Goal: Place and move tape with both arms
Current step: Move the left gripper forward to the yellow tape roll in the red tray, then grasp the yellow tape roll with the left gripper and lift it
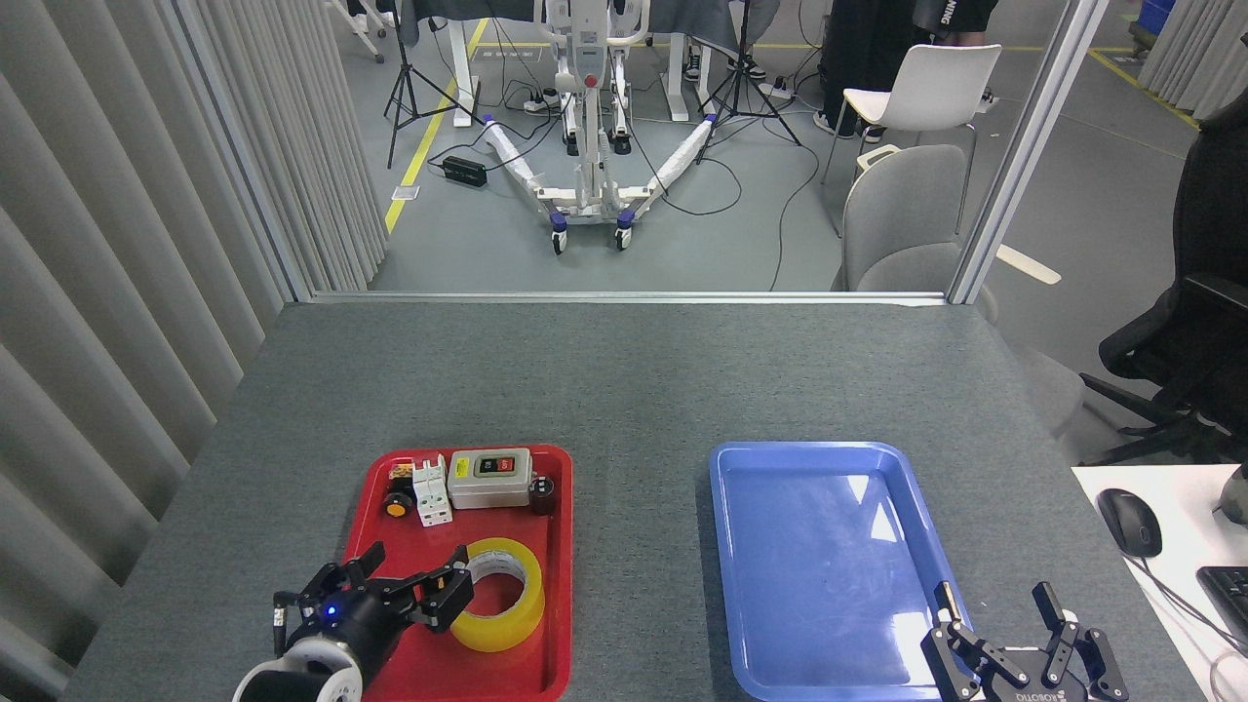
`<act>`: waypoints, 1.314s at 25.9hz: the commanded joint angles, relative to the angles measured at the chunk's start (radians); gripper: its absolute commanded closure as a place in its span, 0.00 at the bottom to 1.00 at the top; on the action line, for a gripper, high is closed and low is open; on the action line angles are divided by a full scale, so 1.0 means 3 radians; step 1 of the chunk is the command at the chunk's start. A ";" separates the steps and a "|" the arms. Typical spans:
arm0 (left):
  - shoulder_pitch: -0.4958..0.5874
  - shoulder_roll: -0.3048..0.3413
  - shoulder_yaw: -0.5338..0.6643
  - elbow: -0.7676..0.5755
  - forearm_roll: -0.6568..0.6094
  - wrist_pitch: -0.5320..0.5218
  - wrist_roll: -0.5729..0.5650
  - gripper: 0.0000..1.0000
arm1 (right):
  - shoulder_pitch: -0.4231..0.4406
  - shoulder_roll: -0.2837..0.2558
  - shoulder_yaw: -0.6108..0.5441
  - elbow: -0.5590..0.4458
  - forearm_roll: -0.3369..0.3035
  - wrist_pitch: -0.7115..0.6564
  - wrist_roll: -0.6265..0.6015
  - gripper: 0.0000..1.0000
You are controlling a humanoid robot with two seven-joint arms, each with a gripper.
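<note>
Head view looks down on a grey tabletop carrying two trays: a red tray on the left and a blue tray on the right, well apart. The tape lies flat in the near half of the red tray, its hole facing straight up, so its axis stands vertical and the ring offers its wall from any side. Along the far edge of that tray sits a row of small electrical parts, among them a grey switch box.

My left gripper is over the near left part of the red tray, its fingers spread wide and aimed to the right. One fingertip overlaps the tape's left rim in the picture; whether it touches the roll or hangs above it cannot be told from this angle. The tape lies just to the right of the fingers and slightly beyond them.

My right gripper is at the near right corner of the blue tray, fingers parted and holding nothing, far from the roll. The left arm is clearly the nearer one, so the pickup should fall to it, with the fingers straddling the roll's wall.
</note>
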 commanded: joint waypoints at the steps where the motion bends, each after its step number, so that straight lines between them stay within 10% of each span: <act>1: -0.0303 -0.0028 -0.0017 0.0103 -0.0010 0.0004 -0.0862 0.00 | 0.0000 -0.0010 -0.0021 0.0001 0.0005 -0.0068 0.0006 0.00; 28: -0.0932 0.0181 -0.0283 0.1463 -0.0276 0.0383 -0.1036 0.06 | -0.0010 -0.0010 -0.0021 0.0119 0.0005 -0.0078 0.0001 0.00; 34: -0.0927 0.0237 -0.0360 0.1499 -0.0388 0.0403 -0.0990 0.45 | -0.0016 -0.0005 -0.0021 0.0119 0.0005 -0.0073 0.0006 0.00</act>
